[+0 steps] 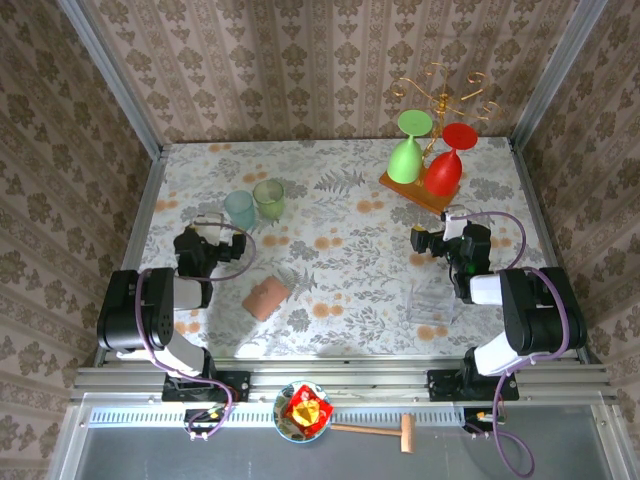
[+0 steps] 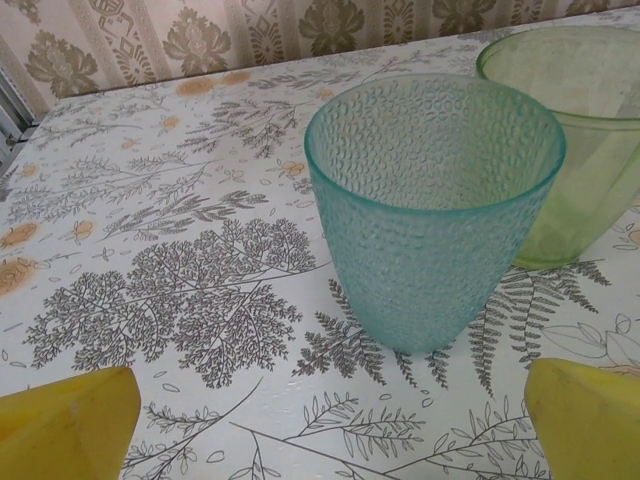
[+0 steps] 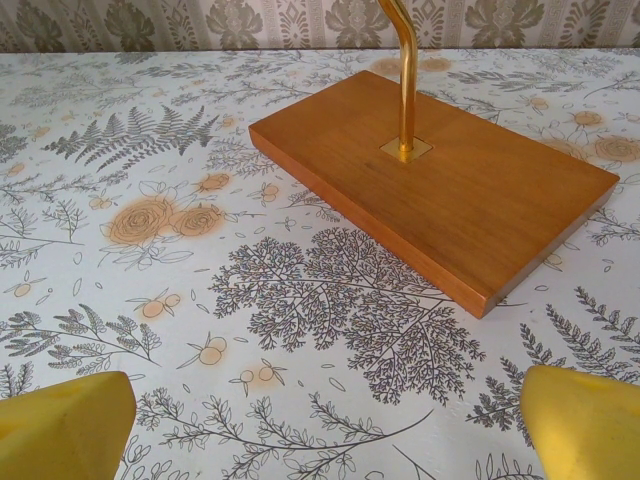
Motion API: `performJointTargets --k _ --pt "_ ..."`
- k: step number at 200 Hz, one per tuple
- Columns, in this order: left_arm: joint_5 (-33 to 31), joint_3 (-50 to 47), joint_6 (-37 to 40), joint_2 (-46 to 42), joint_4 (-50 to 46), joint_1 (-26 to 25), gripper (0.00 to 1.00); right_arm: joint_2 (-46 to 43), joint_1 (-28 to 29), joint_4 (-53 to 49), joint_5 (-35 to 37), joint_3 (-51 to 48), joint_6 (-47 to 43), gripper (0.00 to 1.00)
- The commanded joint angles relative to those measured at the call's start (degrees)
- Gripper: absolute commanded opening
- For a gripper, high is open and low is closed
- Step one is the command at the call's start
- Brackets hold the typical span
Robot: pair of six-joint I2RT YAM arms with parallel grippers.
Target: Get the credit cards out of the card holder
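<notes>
The left gripper (image 2: 325,435) stood fully spread, its 2 yellow fingertips (image 2: 62,425) at the bottom corners of the left wrist view, gripping nothing and touching nothing. Just ahead of it stood a teal dimpled cup (image 2: 435,210), upright, with a pale green cup (image 2: 585,130) close behind it to the right.

The right gripper (image 3: 325,435) was equally released, with its yellow fingertips (image 3: 60,430) wide apart and bare tabletop between them. Beyond it lay the wooden base (image 3: 440,185) of a stand, and a gold stem (image 3: 403,70) rose from its middle.

From above, the left gripper (image 1: 207,240) and the right gripper (image 1: 432,240) sat well apart on opposite sides of the table (image 1: 340,250). The card holder (image 1: 265,298) lay flat on the table near the front edge, right of the left arm and apart from both grippers. No card could be made out on it.

The tabletop carried a pale cloth printed with grey ferns and orange flowers. A green glass (image 1: 408,150) and a red glass (image 1: 447,162) hung bowl-down on the stand at the far right. Brown patterned wallpaper (image 1: 320,60) closed in 3 sides. On the front ledge sat a bowl (image 1: 303,412) and a wooden mallet (image 1: 385,432).
</notes>
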Motion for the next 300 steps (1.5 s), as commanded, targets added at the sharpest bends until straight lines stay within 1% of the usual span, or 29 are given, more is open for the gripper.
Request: performJointTargets --k 1,38,49,66,169,185,207,222,241,266,273,300 --pt "0.16 1.15 0.26 -0.08 -0.50 0.38 1.00 0.11 -0.03 0.83 -0.89 0.51 -0.67 1.00" --pt "-0.13 1.24 0.04 -0.09 -0.63 0.43 1.00 0.14 -0.04 0.84 -0.89 0.56 -0.63 1.00" --pt "-2.00 1.87 -0.72 -0.05 -1.74 0.38 1.00 0.10 -0.04 0.77 -0.84 0.56 -0.58 1.00" --pt "-7.42 3.12 -2.69 0.04 -3.96 0.52 1.00 0.15 -0.04 0.78 -0.82 0.55 -0.59 1.00" --pt "-8.15 2.62 -2.81 -0.05 -3.07 0.34 1.00 -0.09 -0.04 1.09 -0.74 0.44 -0.59 1.00" --pt "-9.28 1.74 -3.25 -0.48 -1.74 0.31 1.00 -1.69 0.27 -2.43 -0.06 1.51 -0.96 1.00" --pt "-10.94 1.14 -3.82 -2.47 -2.09 0.36 1.00 -2.38 0.44 -3.22 1.56 1.74 -0.46 1.00" --pt "-11.38 1.56 -3.96 -4.06 -4.20 0.28 1.00 -3.75 0.48 -6.77 1.75 3.04 -0.24 1.00" --pt "-11.43 2.27 -3.68 -5.62 -6.66 0.23 1.00 -5.99 0.48 -14.95 1.91 6.44 -0.32 1.00" --pt "-12.96 2.59 -3.18 -7.65 -9.07 -0.57 1.00 -7.22 0.48 -18.08 2.18 7.40 0.11 1.00" --pt "-13.45 2.84 -2.93 -8.59 -10.04 -0.88 1.00 -9.45 0.48 -19.17 2.27 7.70 0.21 1.00" --pt "-15.29 4.74 -2.37 -13.07 -17.59 -2.44 1.00 -12.57 0.64 -26.02 2.80 8.97 1.27 1.00"
